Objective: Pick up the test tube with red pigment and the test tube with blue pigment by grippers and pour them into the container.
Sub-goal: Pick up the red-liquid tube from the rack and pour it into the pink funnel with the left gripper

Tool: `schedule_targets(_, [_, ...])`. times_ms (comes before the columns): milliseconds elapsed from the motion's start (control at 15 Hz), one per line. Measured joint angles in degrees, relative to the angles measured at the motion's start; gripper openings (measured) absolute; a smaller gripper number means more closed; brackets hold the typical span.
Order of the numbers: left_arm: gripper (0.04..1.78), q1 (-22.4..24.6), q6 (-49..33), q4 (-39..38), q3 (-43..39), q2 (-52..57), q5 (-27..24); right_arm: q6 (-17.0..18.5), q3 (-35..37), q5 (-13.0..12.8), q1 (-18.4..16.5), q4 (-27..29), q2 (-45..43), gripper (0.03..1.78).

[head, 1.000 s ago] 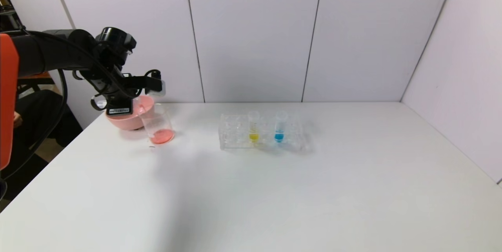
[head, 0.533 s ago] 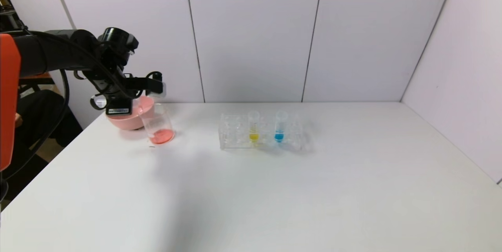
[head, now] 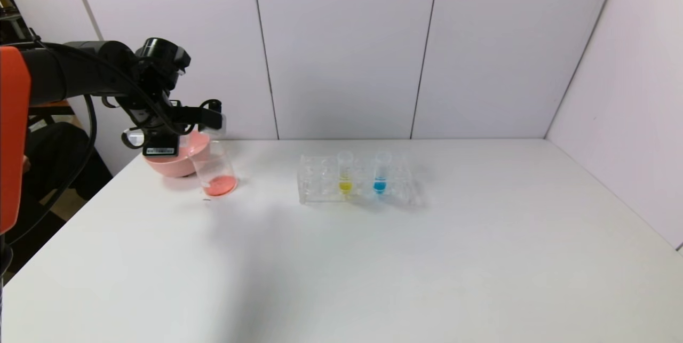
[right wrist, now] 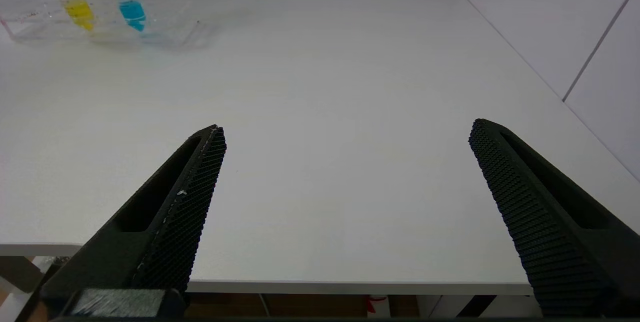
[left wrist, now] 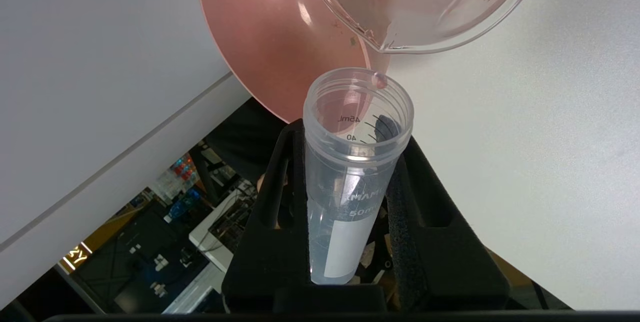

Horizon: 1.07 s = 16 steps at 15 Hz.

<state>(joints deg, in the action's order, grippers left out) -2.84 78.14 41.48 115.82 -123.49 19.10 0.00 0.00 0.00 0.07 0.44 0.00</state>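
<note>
left gripper clamping the emptied red-pigment tube over container | keeping it tipped — last drop seemingly clinging | right gripper gaping, idle

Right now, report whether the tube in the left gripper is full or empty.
Empty: the test tube with red pigment shows only one red drop at its rim.

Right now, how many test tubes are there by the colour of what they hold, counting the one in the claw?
Yellow liquid, in the rack: 1
Blue liquid, in the rack: 1
Emptied tube in the left claw, one red drop at its lip: 1
Total: 3
</note>
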Motion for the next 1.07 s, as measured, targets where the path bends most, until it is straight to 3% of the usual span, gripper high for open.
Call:
schedule_targets(600, [0.46, -0.1, -2.29, -2.43, 0.0, 0.84, -1.85, 0.0, 0.0, 0.0, 0.0, 0.0, 0.0, 1.77])
schedule_targets(867, [0.46, 0.1, -12.82, -4.08, 0.0, 2.93, -6.66, 0.0, 0.0, 0.0, 0.0, 0.0, 0.0, 1.77])
schedule_targets(1067, [0.46, 0.28, -26.99, -7.12, -0.04, 4.52, -11.01, 0.0, 0.0, 0.0, 0.0, 0.0, 0.0, 1.77])
